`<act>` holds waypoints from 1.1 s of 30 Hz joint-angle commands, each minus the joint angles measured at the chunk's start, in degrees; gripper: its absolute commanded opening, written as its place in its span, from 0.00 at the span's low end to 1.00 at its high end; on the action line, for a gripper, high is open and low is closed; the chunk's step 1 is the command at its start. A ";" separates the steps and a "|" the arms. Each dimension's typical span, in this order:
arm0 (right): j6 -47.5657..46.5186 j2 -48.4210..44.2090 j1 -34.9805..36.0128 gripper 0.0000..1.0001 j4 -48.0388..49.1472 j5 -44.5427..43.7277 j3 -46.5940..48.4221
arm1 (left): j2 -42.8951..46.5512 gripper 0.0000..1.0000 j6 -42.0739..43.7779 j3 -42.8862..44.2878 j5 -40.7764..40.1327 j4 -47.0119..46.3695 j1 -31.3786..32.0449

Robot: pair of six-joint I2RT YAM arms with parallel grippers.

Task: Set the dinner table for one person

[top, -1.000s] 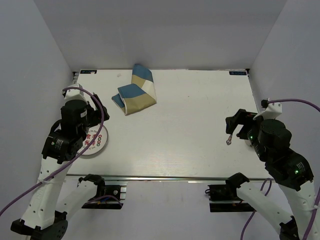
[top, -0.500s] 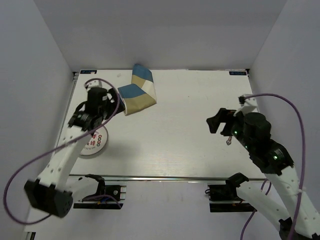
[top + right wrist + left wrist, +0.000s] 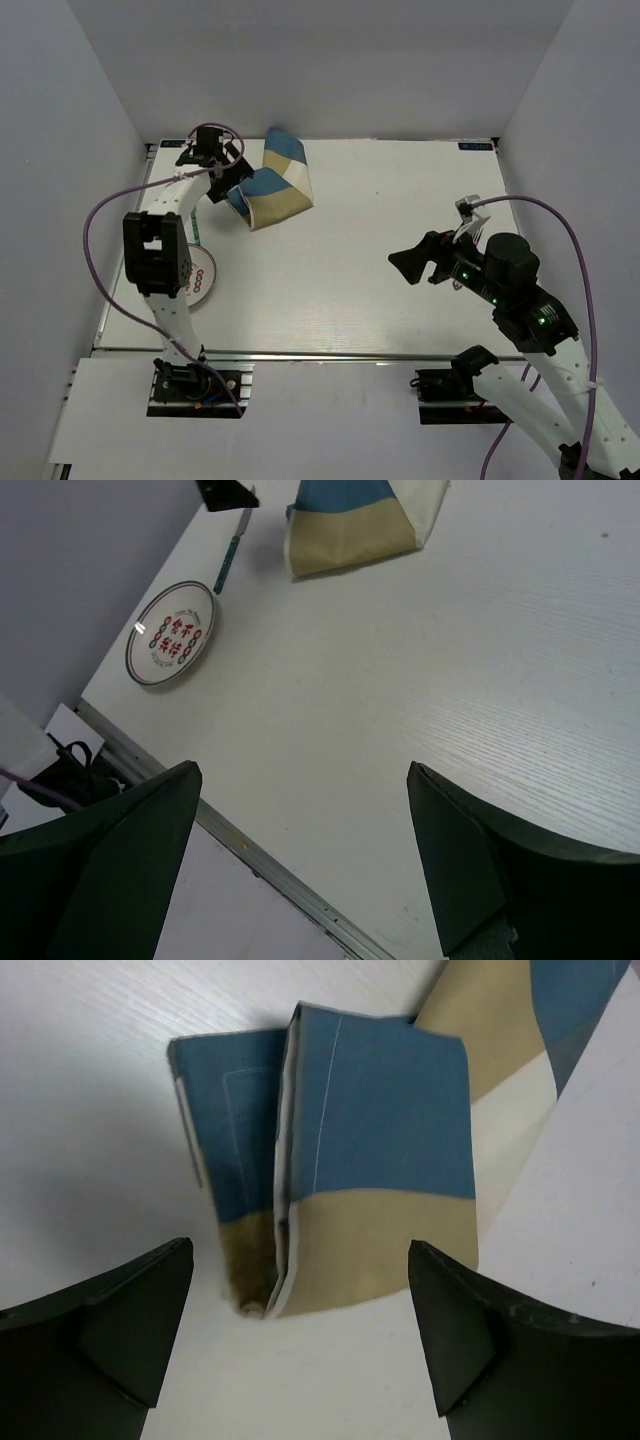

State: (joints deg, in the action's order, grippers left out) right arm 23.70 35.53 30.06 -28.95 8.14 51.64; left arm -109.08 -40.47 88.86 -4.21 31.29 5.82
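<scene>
The white dinner table holds a folded blue-and-tan checked placemat at the back left. My left gripper is open and empty, hovering just over the mat's left corner. In the left wrist view the mat lies ahead of the gripper, with its near end between the fingertips. A small round plate with red writing sits at the left, partly hidden by the left arm. My right gripper is open and empty above the table's right middle; its view shows the plate and mat.
A thin green-handled utensil lies beside the plate toward the back. The silver rail runs along the near edge, also in the right wrist view. Grey walls enclose the table on three sides.
My left arm has swung from over the plate out to the back left, ending at the placemat's corner. My right arm has moved left toward the table's middle.
</scene>
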 commanded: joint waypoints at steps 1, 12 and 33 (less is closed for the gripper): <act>-1.03 -2.04 -0.01 0.89 1.44 2.32 0.04 | -8.33 0.98 1.88 9.73 7.44 1.67 -1.78; -1.29 -5.56 -0.01 0.89 1.26 3.02 -0.13 | -16.51 0.96 6.54 10.98 12.55 -9.14 -3.98; 1.34 -1.35 0.08 0.89 6.44 2.67 -4.44 | -10.21 0.04 6.80 5.45 21.70 -21.44 -2.92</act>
State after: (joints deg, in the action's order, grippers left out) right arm 24.27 32.95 30.06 -26.74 10.28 48.14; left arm -128.07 -36.03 95.20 15.92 13.06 1.98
